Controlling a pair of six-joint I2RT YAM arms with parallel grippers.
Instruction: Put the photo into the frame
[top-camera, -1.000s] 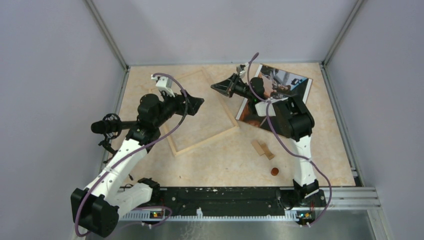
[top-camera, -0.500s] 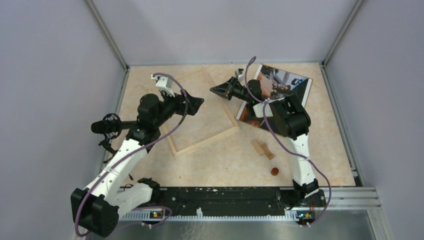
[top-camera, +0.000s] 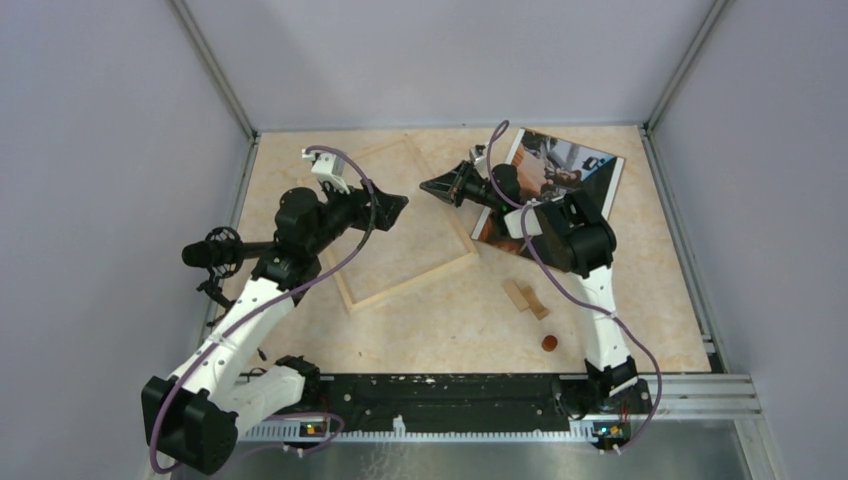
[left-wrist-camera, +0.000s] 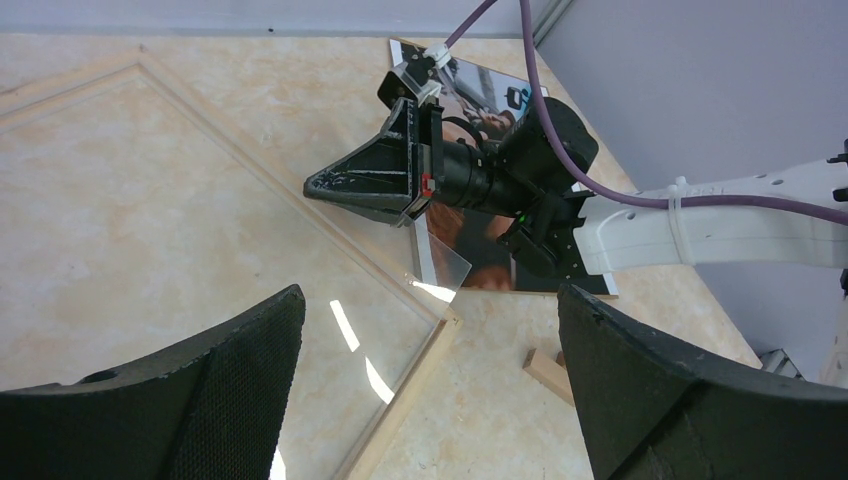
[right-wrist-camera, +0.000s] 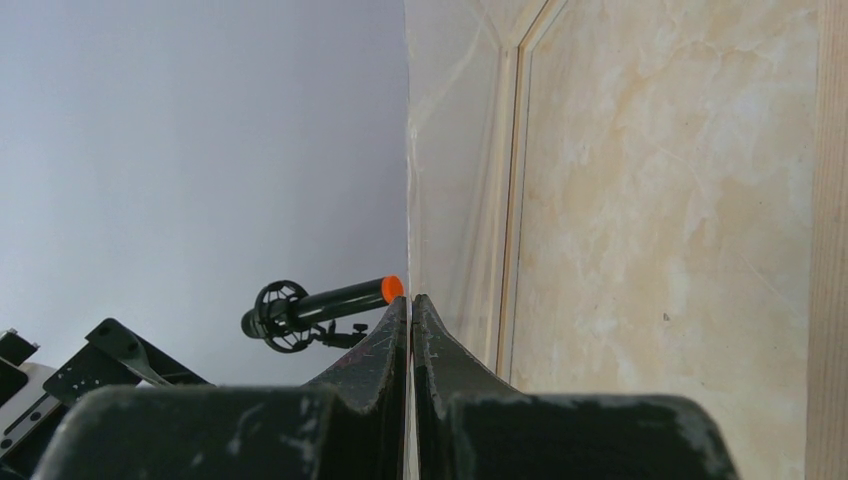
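The right gripper (top-camera: 427, 187) has its fingers pressed together on the edge of a thin clear sheet. From above it points left across the right slat of the frame (top-camera: 410, 280), turned away from the photo (top-camera: 572, 168). The photo lies flat, picture up, at the far right of the table (top-camera: 450, 325), partly under the right arm, its near corner just beside the frame's near right corner. The left gripper (top-camera: 393, 208) hangs over the frame with its fingers wide apart, holding nothing. In the left wrist view both dark pads (left-wrist-camera: 215, 385) stand apart in the foreground, and beyond them the closed right gripper hovers above the slat. A clear, glossy corner shows below it at the photo's edge; it is part of the sheet. The right wrist view shows the two fingertips meeting and a slat running away beyond them. As I read it, the photo is not yet picked up, so the right jaws must first put down the clear sheet and then swing toward it. A flat print gives little to pinch, so work a corner up first and grip on the white border. Then lower one edge into the frame and let it settle square while the left gripper steadies a slat. No brand, label or writing can be read in any view.
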